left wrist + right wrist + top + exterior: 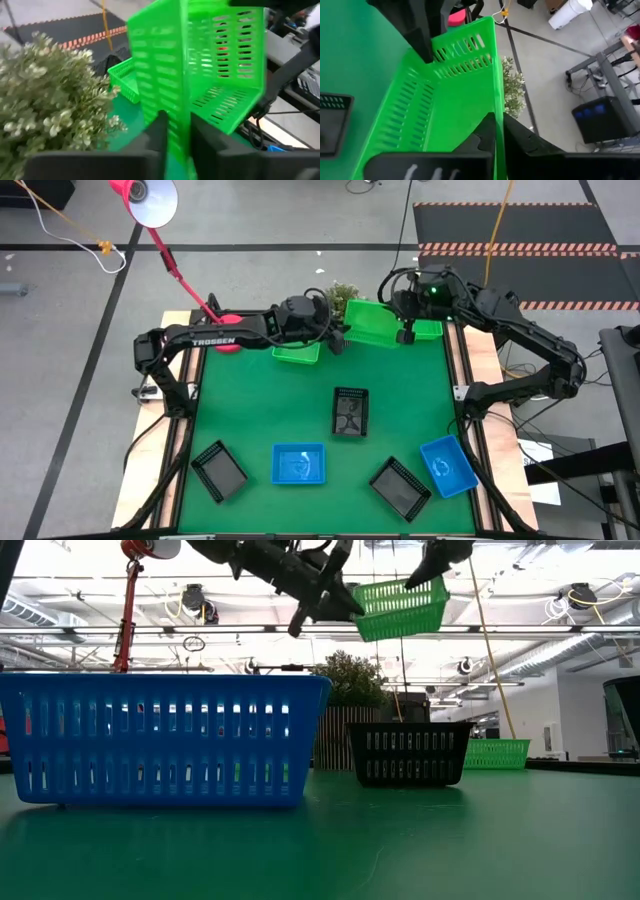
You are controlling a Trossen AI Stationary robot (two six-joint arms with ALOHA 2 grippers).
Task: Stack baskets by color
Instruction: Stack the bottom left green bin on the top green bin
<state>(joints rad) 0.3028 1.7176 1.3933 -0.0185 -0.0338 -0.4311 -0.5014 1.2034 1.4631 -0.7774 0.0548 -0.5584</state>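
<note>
Both arms meet at the far edge of the desk point(400, 420), and between them a green basket point(375, 323) hangs in the air, well above the surface in the low view. The right hand point(406, 336) is closed on one of its walls: in the right wrist view the two dark fingers point(487, 137) pinch the thin green rim with the basket's hollow stretching away in front of them. The left hand point(338, 340) is clamped on the opposite end, its fingers point(160, 135) pressed to either side of a slatted wall that stands straight up between them.

Just beside the left hand, on the side towards its own arm, a second green basket point(297, 353) sits on the desk. A third green basket point(428, 329) lies under and just beyond the right hand, at the desk's far right corner. The potted plant point(340, 292) stands right behind the left hand, the red lamp base point(226, 343) farther along that arm.

Nearer the front, well apart from both hands, are one black basket point(350, 412) in the middle of the desk, a blue basket point(299, 464), two more black baskets point(219, 471) point(401, 486), and a second blue basket point(448, 465) at the right edge.
</note>
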